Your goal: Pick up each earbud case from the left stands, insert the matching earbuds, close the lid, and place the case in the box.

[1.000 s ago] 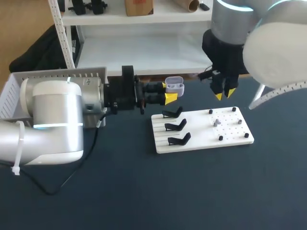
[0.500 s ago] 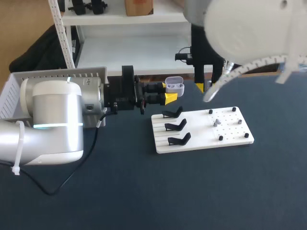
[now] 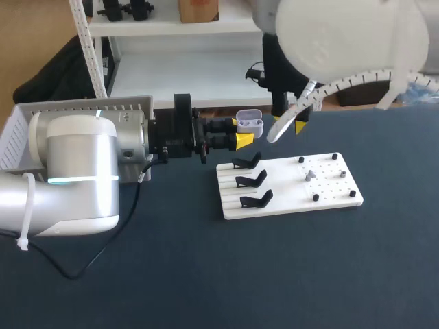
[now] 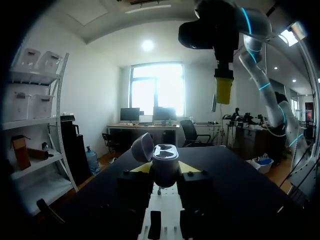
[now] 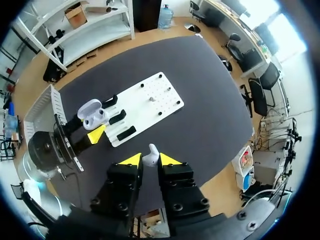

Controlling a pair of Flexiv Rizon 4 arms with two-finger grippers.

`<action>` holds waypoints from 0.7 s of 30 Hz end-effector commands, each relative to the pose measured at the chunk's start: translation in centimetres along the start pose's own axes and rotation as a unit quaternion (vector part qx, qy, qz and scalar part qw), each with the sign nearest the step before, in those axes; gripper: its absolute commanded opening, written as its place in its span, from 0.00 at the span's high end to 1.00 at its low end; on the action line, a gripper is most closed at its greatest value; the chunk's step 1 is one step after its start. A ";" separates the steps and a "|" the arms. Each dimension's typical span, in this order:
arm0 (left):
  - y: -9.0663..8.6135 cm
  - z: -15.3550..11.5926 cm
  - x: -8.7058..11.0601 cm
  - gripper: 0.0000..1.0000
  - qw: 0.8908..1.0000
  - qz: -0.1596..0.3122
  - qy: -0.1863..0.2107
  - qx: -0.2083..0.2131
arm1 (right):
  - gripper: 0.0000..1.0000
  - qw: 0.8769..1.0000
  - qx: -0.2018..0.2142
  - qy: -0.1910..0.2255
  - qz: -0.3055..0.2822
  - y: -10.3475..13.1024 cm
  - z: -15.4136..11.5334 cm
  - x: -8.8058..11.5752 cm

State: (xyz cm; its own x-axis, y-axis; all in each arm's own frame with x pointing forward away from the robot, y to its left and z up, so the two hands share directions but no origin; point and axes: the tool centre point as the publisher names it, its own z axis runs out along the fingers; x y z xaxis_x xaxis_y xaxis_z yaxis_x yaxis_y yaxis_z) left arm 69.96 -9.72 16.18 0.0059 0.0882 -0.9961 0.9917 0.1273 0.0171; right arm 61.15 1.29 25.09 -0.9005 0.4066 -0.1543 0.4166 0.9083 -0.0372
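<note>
My left gripper (image 3: 241,131) reaches in level and is shut on a pale lilac earbud case (image 3: 250,123) with its lid open, held above the table behind the white board (image 3: 288,199). In the left wrist view the case (image 4: 165,161) sits between the yellow tips, lid (image 4: 142,146) tipped back, and my right gripper (image 4: 223,90) hangs above and beyond it. My right gripper (image 5: 146,159) is shut on a small white earbud (image 5: 151,153), high over the case (image 5: 92,114). In the head view the right gripper (image 3: 296,127) is just right of the case.
The board carries three empty black stands (image 3: 250,180) on its left half. Its right half has black pegs and a small grey piece (image 3: 310,175). A white basket (image 3: 20,130) stands at the table's far left, behind my left arm.
My right arm has swung left from above the board's far right corner to beside the open case. The left arm and case have not moved.
</note>
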 end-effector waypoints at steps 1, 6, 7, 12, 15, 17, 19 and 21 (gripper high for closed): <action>-0.1 0.0 0.1 1.00 1.000 0.001 -0.002 -0.002 | 1.00 1.000 -0.004 0.001 -0.012 1.9 0.4 -0.6; -0.1 0.0 0.1 1.00 1.000 0.001 -0.002 -0.002 | 1.00 1.000 -0.016 -0.005 -0.020 4.3 1.0 -1.5; -0.1 0.0 0.1 1.00 1.000 0.001 -0.002 -0.002 | 1.00 1.000 -0.013 -0.009 -0.018 4.8 1.1 -1.8; -0.1 0.0 0.1 1.00 1.000 0.001 -0.002 -0.002 | 1.00 0.999 -0.024 -0.014 -0.015 6.7 0.9 -2.8; -0.1 0.0 0.1 1.00 1.000 0.001 -0.002 -0.002 | 1.00 0.999 -0.027 -0.015 -0.015 7.3 0.9 -3.2; -0.1 0.0 0.1 1.00 1.000 0.001 -0.002 -0.002 | 1.00 0.999 -0.028 -0.019 -0.014 7.6 1.0 -3.5; -0.1 0.0 0.1 1.00 1.000 0.001 -0.002 -0.002 | 1.00 0.999 -0.027 -0.021 -0.014 7.8 1.1 -3.7; -0.1 0.0 0.1 1.00 1.000 0.001 -0.002 -0.002 | 1.00 0.999 -0.022 -0.021 -0.017 7.9 1.3 -3.8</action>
State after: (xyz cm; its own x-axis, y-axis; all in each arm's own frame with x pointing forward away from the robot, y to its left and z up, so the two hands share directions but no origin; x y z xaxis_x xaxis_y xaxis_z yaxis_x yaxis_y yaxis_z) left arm 69.96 -9.72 16.17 0.0058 0.0882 -0.9961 0.9917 0.1273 0.0170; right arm 67.58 6.41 24.19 -0.9066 0.3721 -0.1990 0.3771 0.9261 0.0137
